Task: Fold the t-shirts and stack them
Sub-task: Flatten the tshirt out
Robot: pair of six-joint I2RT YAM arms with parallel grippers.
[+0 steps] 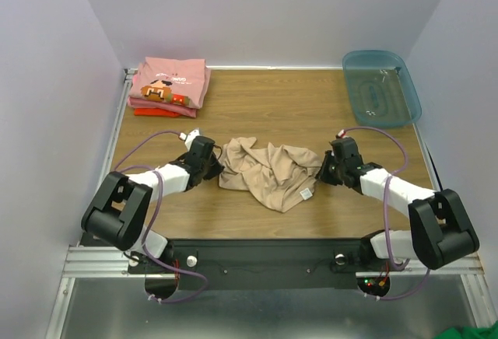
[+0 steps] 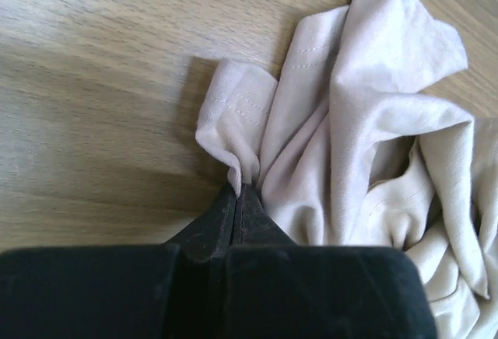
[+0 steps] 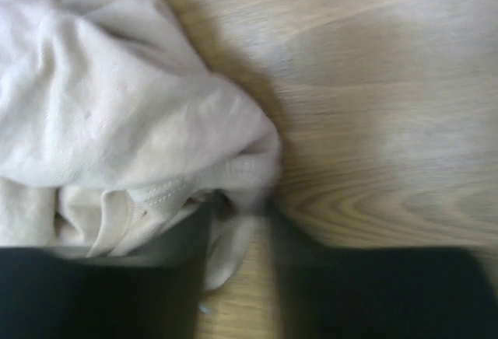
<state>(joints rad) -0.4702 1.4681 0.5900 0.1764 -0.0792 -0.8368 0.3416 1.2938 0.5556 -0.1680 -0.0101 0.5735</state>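
Note:
The tan t-shirt (image 1: pixel 264 169) lies crumpled on the wooden table between both arms. My left gripper (image 1: pixel 216 166) is at its left edge, shut on a pinched hem fold, as the left wrist view shows at the gripper (image 2: pixel 240 191) and shirt (image 2: pixel 366 145). My right gripper (image 1: pixel 325 169) is at the shirt's right edge. In the blurred right wrist view the gripper (image 3: pixel 237 230) has its jaws apart with a flap of the shirt (image 3: pixel 117 106) hanging between them. The pink t-shirt (image 1: pixel 171 81) lies folded on the red-orange t-shirt (image 1: pixel 159 111) at the back left.
A teal translucent bin (image 1: pixel 381 86) stands at the back right corner. White walls enclose the table on three sides. Cables loop from both arms above the table. A white label (image 1: pixel 306 193) shows on the tan shirt's near edge.

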